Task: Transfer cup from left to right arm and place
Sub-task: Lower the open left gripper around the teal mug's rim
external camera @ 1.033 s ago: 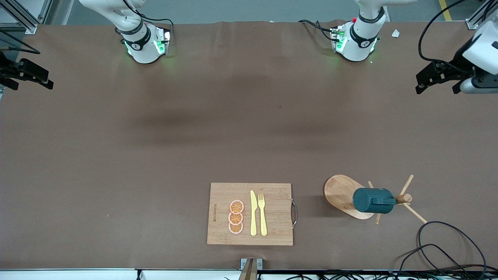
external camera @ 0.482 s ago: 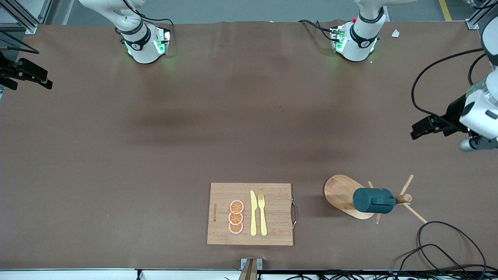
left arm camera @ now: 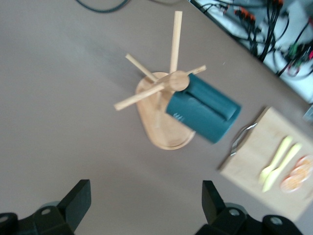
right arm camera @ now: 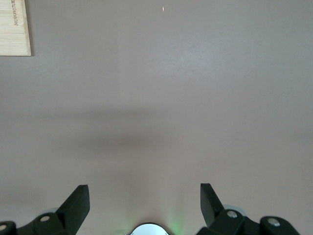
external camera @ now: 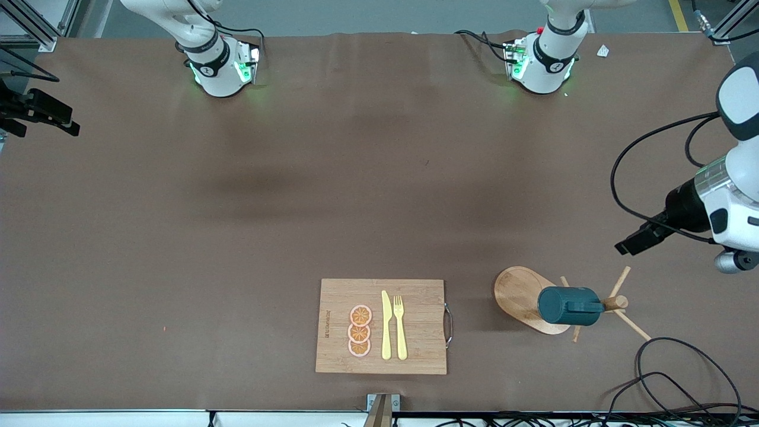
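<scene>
The dark teal cup (external camera: 568, 306) hangs on its side from a peg of a wooden mug tree (external camera: 616, 301). The tree's oval base (external camera: 517, 292) stands toward the left arm's end of the table, close to the front camera. My left gripper (external camera: 632, 244) is open and empty, up in the air over bare table beside the tree and apart from the cup. In the left wrist view the cup (left arm camera: 203, 113) and the tree's base (left arm camera: 155, 133) lie ahead of the open left gripper (left arm camera: 145, 205). My right gripper (external camera: 64, 121) waits at the right arm's end, open (right arm camera: 145, 203) over bare table.
A wooden cutting board (external camera: 415, 290) with a metal handle lies near the front edge, carrying a yellow knife (external camera: 386, 326), a yellow fork (external camera: 400, 326) and orange slices (external camera: 360, 331). Black cables (external camera: 682, 379) loop at the near corner by the tree. The brown table (external camera: 356, 196) stretches between the arms.
The left arm has swung along its end of the table toward the front camera, bringing its open gripper closer to the mug tree. The right arm and the cup have not moved.
</scene>
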Robot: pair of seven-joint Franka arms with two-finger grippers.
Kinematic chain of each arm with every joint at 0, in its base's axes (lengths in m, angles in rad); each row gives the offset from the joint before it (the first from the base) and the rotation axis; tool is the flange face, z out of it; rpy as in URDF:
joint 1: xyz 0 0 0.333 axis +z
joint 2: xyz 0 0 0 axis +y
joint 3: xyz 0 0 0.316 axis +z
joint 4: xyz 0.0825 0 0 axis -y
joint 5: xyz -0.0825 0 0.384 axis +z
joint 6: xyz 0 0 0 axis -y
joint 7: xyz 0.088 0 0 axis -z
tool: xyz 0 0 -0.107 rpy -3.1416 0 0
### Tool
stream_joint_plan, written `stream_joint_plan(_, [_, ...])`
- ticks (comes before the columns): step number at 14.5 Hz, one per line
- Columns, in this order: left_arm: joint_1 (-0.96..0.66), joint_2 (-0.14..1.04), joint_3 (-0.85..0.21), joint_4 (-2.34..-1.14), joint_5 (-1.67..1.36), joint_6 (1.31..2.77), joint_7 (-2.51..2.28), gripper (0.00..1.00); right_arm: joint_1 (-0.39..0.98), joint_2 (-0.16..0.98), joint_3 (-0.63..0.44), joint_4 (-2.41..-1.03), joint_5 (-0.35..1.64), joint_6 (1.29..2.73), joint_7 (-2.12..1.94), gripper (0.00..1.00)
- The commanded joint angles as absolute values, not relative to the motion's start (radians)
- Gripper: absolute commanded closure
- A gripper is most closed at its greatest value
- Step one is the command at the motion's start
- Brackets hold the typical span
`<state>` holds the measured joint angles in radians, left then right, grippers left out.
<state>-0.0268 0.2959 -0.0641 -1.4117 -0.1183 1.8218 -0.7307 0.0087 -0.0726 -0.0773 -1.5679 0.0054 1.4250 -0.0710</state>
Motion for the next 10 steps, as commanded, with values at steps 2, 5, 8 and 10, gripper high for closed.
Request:
stream_joint_plan(2, [-0.031,0.345,-0.066,-1.382,-0.164,1.905,-1.006,0.0,0.005,-0.086,-0.077,-1.574,0.005,1.425,-0.08,0.0])
stream_joint_plan(5, [-0.046,0.39,-0.069,-1.384,-0.164,2.015,-1.252,0.0,0.005,-0.086,-0.077,-1.574,0.005,1.425,-0.08,0.0])
stream_joint_plan(8, [-0.048,0.432,-0.074,-1.382,-0.166,2.086,-1.417,0.0,0.005,-0.086,-0.077,-1.574,0.005,1.425,-0.08,0.0])
stream_joint_plan(10, [-0.048,0.454,-0.075,-1.384,-0.172,2.114,-1.491,0.0,0.005,-0.086,-0.077,-1.574,0.005,1.425,-0.08,0.0])
